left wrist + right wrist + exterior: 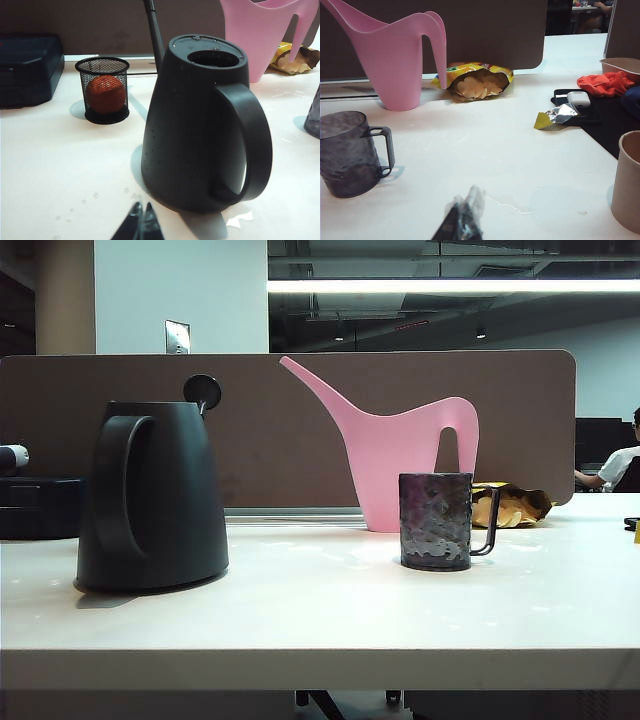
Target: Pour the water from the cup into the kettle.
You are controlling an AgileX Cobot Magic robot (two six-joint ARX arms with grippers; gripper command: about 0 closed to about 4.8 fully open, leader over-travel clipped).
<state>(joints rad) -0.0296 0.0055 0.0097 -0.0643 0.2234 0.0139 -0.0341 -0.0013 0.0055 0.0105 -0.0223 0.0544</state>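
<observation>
Matte black kettle (152, 495) upright on the left of the white desk (320, 625), loop handle facing the exterior camera, lid opening uncovered in the left wrist view. Dark mottled purplish-grey cup (437, 521) upright on the right of the desk, well apart from the kettle, thin handle pointing right. Pink watering can (400, 455) just behind the cup, long spout slanting up and left. Open bag of chips (477, 82) lying beside the can's handle. Black mesh holder (102, 90) with an orange ball (105, 94) inside, behind and beside the kettle, apart from it. Crumpled foil wrapper (555, 117) and orange cloth (606, 83) off to the right side of the desk.

Left gripper (140, 224) raised above desk height, well back from the kettle, tips drawn together, holding nothing. Right gripper (462, 220) raised above desk height, well back from the cup, closed and empty.
</observation>
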